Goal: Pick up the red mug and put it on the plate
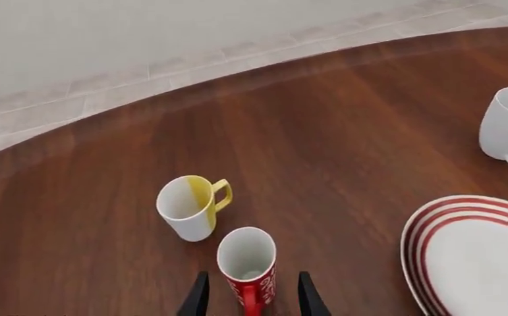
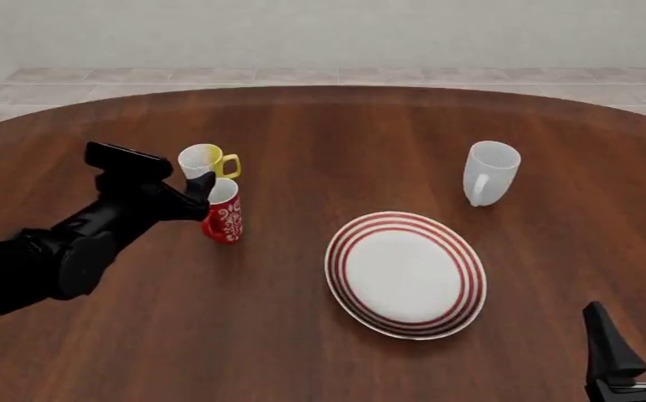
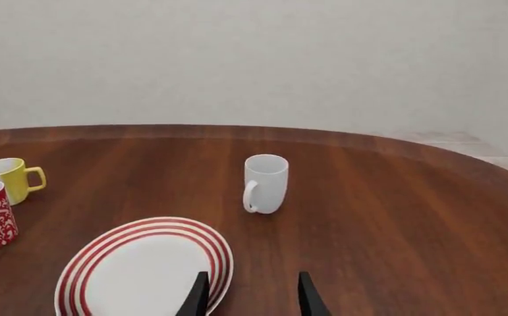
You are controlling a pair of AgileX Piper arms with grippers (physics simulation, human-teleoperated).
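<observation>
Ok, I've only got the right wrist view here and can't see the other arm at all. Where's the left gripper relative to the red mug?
Observer: The left gripper is right at the red mug, one finger on each side of it.
Operator: Has it shut on the mug?
Observer: No. The left wrist view shows a gap between each finger and the mug, so it is open.
Operator: Anything inside the mug?
Observer: Looking down into it from the left wrist view, it looks empty, just the white inside.
</observation>
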